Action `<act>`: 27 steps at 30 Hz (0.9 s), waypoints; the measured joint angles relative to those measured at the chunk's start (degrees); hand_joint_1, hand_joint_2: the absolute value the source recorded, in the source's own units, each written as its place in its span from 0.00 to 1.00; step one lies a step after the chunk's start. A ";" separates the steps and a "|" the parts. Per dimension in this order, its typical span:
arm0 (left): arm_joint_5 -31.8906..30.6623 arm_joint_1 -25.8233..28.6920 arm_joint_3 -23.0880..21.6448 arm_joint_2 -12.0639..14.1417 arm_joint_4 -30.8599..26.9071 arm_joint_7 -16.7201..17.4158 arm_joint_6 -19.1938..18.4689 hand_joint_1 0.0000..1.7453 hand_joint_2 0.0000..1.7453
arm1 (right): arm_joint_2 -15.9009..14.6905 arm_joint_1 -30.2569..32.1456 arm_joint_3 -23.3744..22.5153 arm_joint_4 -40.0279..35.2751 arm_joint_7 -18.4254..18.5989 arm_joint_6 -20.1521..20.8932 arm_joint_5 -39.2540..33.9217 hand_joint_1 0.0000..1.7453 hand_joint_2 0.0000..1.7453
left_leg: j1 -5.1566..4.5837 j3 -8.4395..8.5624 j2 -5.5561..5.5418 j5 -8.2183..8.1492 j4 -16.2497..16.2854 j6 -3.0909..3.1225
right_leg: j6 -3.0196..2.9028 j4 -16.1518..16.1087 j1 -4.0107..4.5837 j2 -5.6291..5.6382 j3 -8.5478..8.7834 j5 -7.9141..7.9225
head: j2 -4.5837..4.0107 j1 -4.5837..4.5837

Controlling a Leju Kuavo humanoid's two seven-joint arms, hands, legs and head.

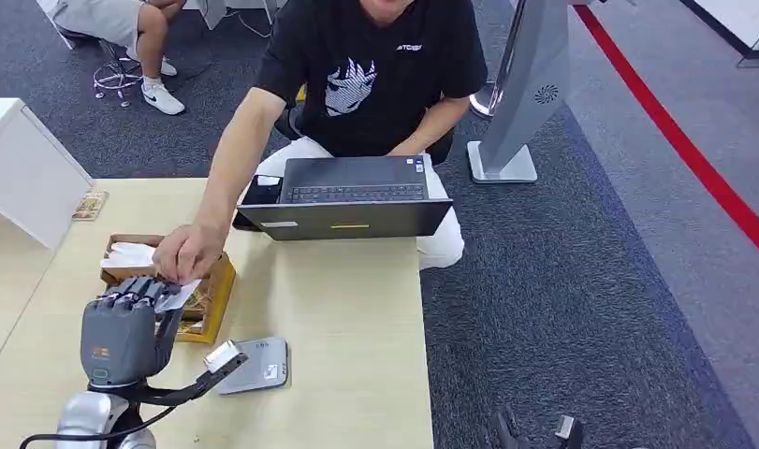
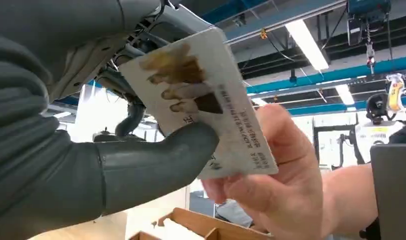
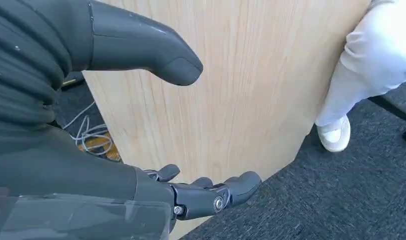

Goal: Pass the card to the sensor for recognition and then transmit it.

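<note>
My left hand (image 1: pixel 123 327) is raised over the table's left side and pinches a white card (image 1: pixel 180 296) at its fingertips. In the left wrist view my thumb (image 2: pixel 155 160) presses on the card (image 2: pixel 226 115), which carries printed text and a brown picture. A person's hand (image 1: pixel 188 253) reaches across the table and grips the same card; that hand (image 2: pixel 281 175) is on the card's far end. A flat grey sensor (image 1: pixel 258 365) lies on the table just right of my left wrist. My right hand (image 3: pixel 80 165) hangs open beside the table's side panel, fingers (image 3: pixel 211 195) apart and holding nothing.
A wooden box (image 1: pixel 216 295) with white cards sits right behind my left hand. The person sits at the far edge of the wooden table (image 1: pixel 357 318) behind an open laptop (image 1: pixel 347 196). A white box (image 1: pixel 20 168) stands at the left. A grey stand (image 1: pixel 520 103) is on the carpet.
</note>
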 joint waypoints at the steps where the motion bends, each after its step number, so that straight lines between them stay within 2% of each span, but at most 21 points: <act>1: 0.09 0.00 0.00 0.00 0.00 -0.24 0.00 1.00 1.00 | -0.02 0.00 0.00 0.00 -0.02 -0.02 0.00 0.00 1.00 | 0.00 0.00 0.00 0.00 0.00 0.00 | 0.00 0.00 0.00 0.00 0.00 0.00 | 0.00 0.00; 5: 1.82 0.13 0.00 -0.24 -0.07 -1.55 0.35 1.00 1.00 | -0.02 0.04 0.00 0.00 -0.02 -0.04 0.00 0.00 1.00 | 0.00 0.00 0.00 0.00 0.00 0.00 | 0.00 0.00 0.00 0.00 0.00 0.00 | 0.00 0.00; 9: 8.03 1.47 0.02 -1.23 -1.20 -5.64 0.20 1.00 1.00 | -0.04 0.13 -0.02 0.00 -0.22 0.02 -0.09 0.00 1.00 | 0.00 -0.01 0.00 0.00 0.00 0.00 | 0.00 0.00 0.00 0.00 0.00 0.00 | 0.00 0.02; 15: 9.42 2.95 0.13 -2.23 -1.97 -6.62 0.11 1.00 1.00 | -0.04 0.33 -0.15 0.00 -0.46 0.07 -0.24 0.00 1.00 | 0.00 -0.02 0.00 0.00 0.00 0.00 | 0.00 0.00 0.00 -0.01 0.00 0.00 | 0.00 0.00; 20: 12.98 5.79 0.68 -4.05 -1.81 -9.44 -1.51 1.00 1.00 | -0.07 0.81 -0.59 0.00 -1.16 0.22 -0.94 0.00 1.00 | 0.00 -0.03 0.00 -0.01 0.00 0.00 | 0.01 0.00 0.00 -0.01 0.00 -0.01 | 0.00 0.02; 24: 12.92 6.81 0.98 -5.59 1.30 -10.43 -2.54 1.00 1.00 | -0.07 1.04 -0.90 0.00 -1.22 0.26 -0.98 0.00 1.00 | -0.02 -0.03 0.00 -0.01 0.00 0.01 | 0.01 -0.01 -0.01 -0.03 0.00 -0.01 | 0.00 0.00; 27: 10.58 6.94 1.07 -6.40 5.22 -9.90 -2.19 1.00 1.00 | -0.09 1.22 -0.92 0.00 -1.40 0.20 -0.66 0.00 1.00 | -0.01 -0.03 0.00 -0.01 0.00 0.01 | 0.01 -0.01 -0.01 -0.03 -0.02 -0.01 | 0.00 0.00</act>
